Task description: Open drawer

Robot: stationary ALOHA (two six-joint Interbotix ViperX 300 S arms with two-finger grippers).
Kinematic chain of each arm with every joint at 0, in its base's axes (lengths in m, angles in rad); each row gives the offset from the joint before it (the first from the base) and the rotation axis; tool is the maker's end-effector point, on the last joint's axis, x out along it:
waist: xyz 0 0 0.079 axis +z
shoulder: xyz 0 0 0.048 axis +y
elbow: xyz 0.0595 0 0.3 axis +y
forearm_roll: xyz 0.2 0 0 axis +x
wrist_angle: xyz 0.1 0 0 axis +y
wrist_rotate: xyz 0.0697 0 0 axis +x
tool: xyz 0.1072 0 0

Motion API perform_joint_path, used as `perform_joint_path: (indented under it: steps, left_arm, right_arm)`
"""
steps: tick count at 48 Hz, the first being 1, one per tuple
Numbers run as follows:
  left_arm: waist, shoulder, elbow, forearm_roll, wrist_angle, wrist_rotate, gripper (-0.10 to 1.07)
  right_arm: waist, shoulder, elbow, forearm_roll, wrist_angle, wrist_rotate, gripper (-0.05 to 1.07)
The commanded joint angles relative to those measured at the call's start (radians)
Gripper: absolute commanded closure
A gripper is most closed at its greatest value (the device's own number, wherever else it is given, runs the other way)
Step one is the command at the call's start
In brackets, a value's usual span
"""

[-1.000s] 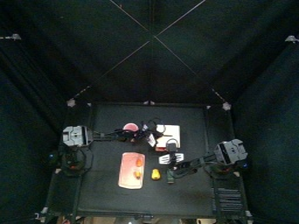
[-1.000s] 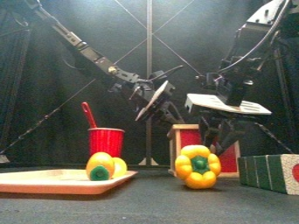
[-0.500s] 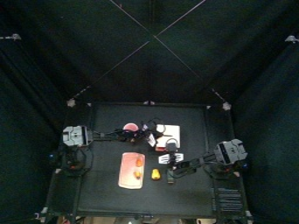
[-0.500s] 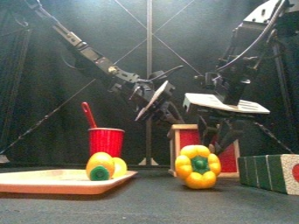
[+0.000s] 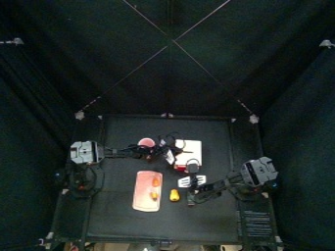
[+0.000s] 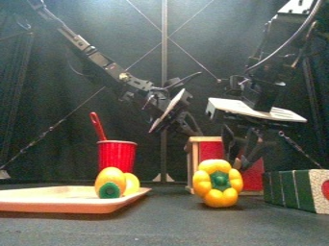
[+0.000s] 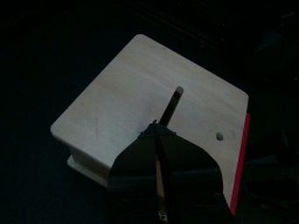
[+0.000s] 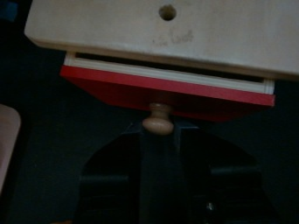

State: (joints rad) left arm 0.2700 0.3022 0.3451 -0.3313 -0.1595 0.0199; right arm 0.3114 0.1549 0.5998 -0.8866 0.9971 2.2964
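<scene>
Since a second ago, the right gripper has drawn back toward the table's near right, and in its wrist view the red front of the drawer stands slightly out. Nearest sit the tray and yellow pepper; the drawer lies behind them, centre-right. The right gripper is clamped on the knob to pull, with open table behind it. Farther off, the left gripper, jaws together, presses the drawer's top to steady it.

The drawer fills the 12 o'clock half, its red front slid slightly out. The knob sits between the hand's dark jaws, which close on it.
</scene>
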Motion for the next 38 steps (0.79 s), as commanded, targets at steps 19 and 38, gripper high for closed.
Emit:
perform_joint_path:
  steps: [19,38]
  left_arm:
    - [0.012,-0.003,-0.008,-0.002,0.009,0.002,0.71]
    - [0.011,-0.003,-0.008,-0.002,0.009,0.0,0.71]
  right_arm:
    - [0.083,-0.014,-0.025,0.054,-0.008,0.003,0.71]
    - [0.129,0.002,-0.04,0.103,-0.008,0.005,0.71]
